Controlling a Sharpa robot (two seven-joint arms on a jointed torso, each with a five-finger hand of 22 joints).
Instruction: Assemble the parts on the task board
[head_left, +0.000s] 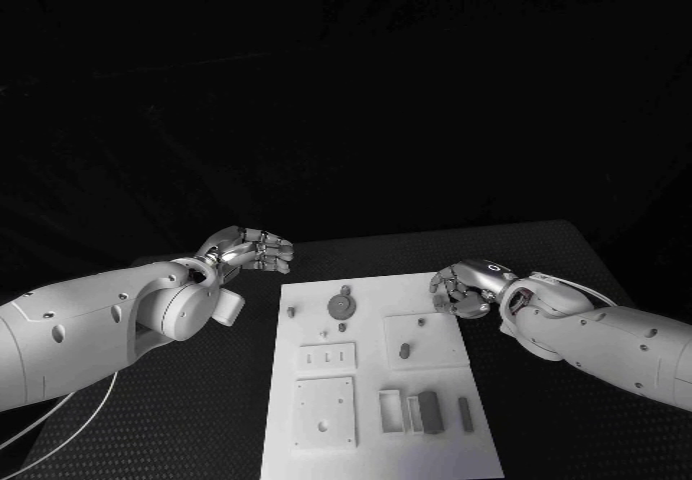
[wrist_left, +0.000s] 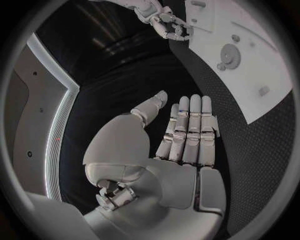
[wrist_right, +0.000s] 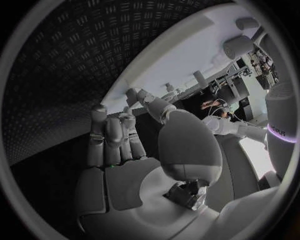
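The white task board (head_left: 433, 300) lies in the middle of the black table. On it I see a round grey gear-like part (head_left: 340, 305), a small oval part (head_left: 405, 350) and grey bar-shaped parts (head_left: 428, 411) near the front. My left hand (head_left: 248, 250) hovers off the board's far left corner; in the left wrist view its fingers (wrist_left: 187, 132) are straight and hold nothing. My right hand (head_left: 464, 285) is at the board's far right corner. Its fingers (wrist_right: 112, 140) are extended and empty, with the board (wrist_right: 181, 60) beyond them.
Raised white blocks (head_left: 326, 410) and an open slot frame (head_left: 391, 410) stand on the board's near half. Black patterned table (head_left: 173, 420) surrounds the board on all sides. The left wrist view shows the board (wrist_left: 262, 95), the gear (wrist_left: 229, 52) and my right hand (wrist_left: 167, 22).
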